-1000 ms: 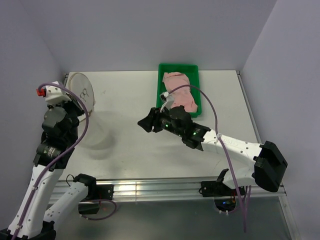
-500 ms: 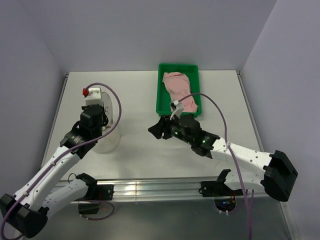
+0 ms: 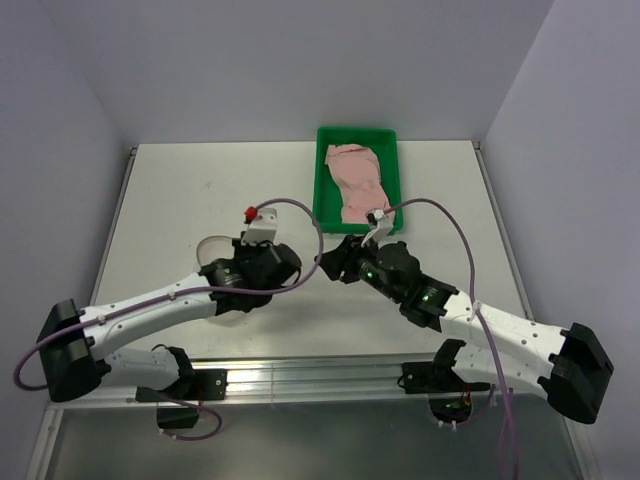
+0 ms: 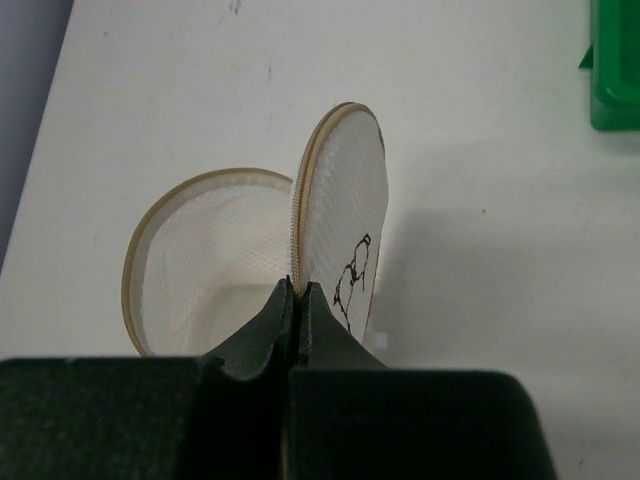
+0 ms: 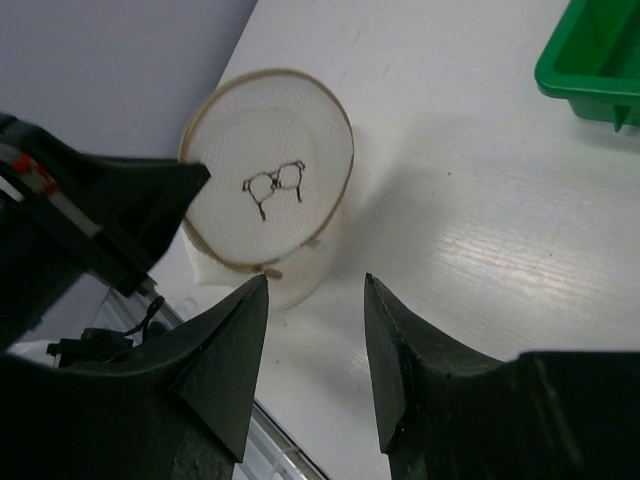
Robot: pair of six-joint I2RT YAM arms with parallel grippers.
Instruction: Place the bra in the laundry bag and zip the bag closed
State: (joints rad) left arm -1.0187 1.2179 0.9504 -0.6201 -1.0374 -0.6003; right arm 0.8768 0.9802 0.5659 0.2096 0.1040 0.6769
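— Where are our things?
— The bra lies heaped in the green tray at the far side of the table. The laundry bag sits near the front between our two arms, well apart from the tray.
— And what do we hold?
— Our left gripper is pinched tight on the rim of the bag's round flap, holding it up on edge. Our right gripper is about half open with nothing in it, pointed toward the bag.
— How will the bra handle?
— We judge it light, soft and limp — it should droop and trail its straps. We would take it at the bunched middle of the cups, not by a strap. The mesh bag looks just as floppy; only its rim offers us something firm.
— Which view tells us most?
— The left wrist shows the bag standing open behind the flap, which the top view mostly hides under our arm. The right wrist shows the flap's printed mark face on. Only the top view shows the bra.
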